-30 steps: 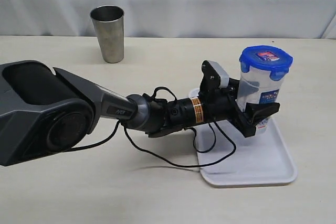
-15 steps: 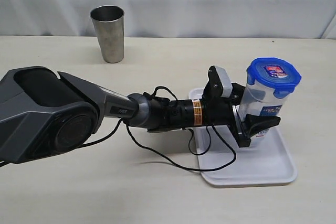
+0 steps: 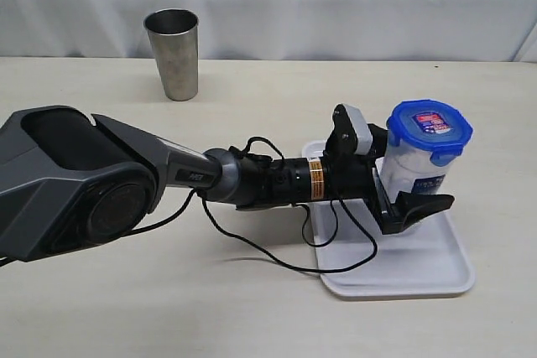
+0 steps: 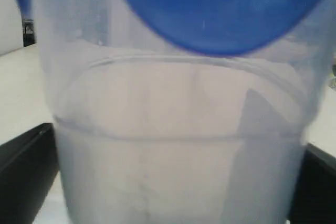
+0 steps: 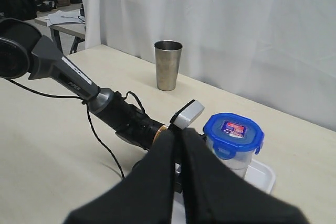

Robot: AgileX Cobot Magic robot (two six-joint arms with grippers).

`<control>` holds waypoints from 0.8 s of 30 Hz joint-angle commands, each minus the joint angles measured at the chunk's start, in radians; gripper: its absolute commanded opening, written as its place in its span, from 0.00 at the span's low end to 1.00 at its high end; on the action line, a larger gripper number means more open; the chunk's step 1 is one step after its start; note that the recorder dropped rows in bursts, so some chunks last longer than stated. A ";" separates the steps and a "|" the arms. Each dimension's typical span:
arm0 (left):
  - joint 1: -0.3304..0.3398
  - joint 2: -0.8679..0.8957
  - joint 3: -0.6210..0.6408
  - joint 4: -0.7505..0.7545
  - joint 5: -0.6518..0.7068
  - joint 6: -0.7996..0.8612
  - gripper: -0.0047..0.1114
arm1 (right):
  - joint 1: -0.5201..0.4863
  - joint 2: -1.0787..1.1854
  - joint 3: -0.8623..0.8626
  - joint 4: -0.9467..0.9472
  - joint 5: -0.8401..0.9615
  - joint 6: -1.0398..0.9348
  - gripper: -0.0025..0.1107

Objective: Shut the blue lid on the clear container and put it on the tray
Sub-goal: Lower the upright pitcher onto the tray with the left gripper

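Note:
The clear container stands upright on the white tray, with the blue lid seated on its top. My left gripper reaches in from the left, and its jaws stand wide on either side of the container's lower body. The near finger sits slightly clear of the wall, so the gripper is open. In the left wrist view the container fills the picture between the two black fingers. My right gripper is shut and empty, and it hovers back from the tray.
A tapered steel cup stands at the back left of the table, far from the tray. The left arm and its loose black cable lie across the table's middle. A white curtain closes off the back.
The container has come down from a tilted hold to stand upright on the tray. The left jaws have spread wider. The right gripper has stayed shut.

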State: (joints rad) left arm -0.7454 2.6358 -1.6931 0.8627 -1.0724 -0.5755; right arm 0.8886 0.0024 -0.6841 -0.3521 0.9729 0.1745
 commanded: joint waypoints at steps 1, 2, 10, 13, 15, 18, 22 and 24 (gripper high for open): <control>0.003 -0.007 -0.008 -0.009 -0.006 0.003 0.89 | -0.003 -0.002 0.006 0.000 0.003 0.001 0.06; 0.003 -0.007 -0.008 -0.009 -0.006 0.003 0.89 | -0.003 -0.002 0.006 0.000 0.003 0.001 0.06; 0.023 -0.021 -0.008 0.002 -0.008 0.003 0.89 | -0.003 -0.002 0.006 0.000 0.003 0.001 0.06; 0.040 -0.021 -0.008 0.046 -0.010 0.003 0.89 | -0.003 -0.002 0.006 0.000 0.003 0.001 0.06; 0.049 -0.021 -0.008 0.087 -0.011 0.003 0.89 | -0.003 -0.002 0.006 0.000 0.003 0.001 0.06; 0.055 -0.021 -0.008 0.156 -0.046 -0.001 0.89 | -0.003 -0.002 0.006 0.000 0.003 0.001 0.06; 0.059 -0.021 -0.008 0.237 -0.100 -0.001 0.89 | -0.003 -0.002 0.006 0.000 0.003 0.001 0.06; 0.059 -0.021 -0.008 0.245 -0.078 -0.008 0.89 | -0.003 -0.002 0.006 0.000 0.003 0.001 0.06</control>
State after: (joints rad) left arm -0.6881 2.6246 -1.6931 1.0804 -1.1414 -0.5740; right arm 0.8886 0.0024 -0.6841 -0.3521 0.9746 0.1745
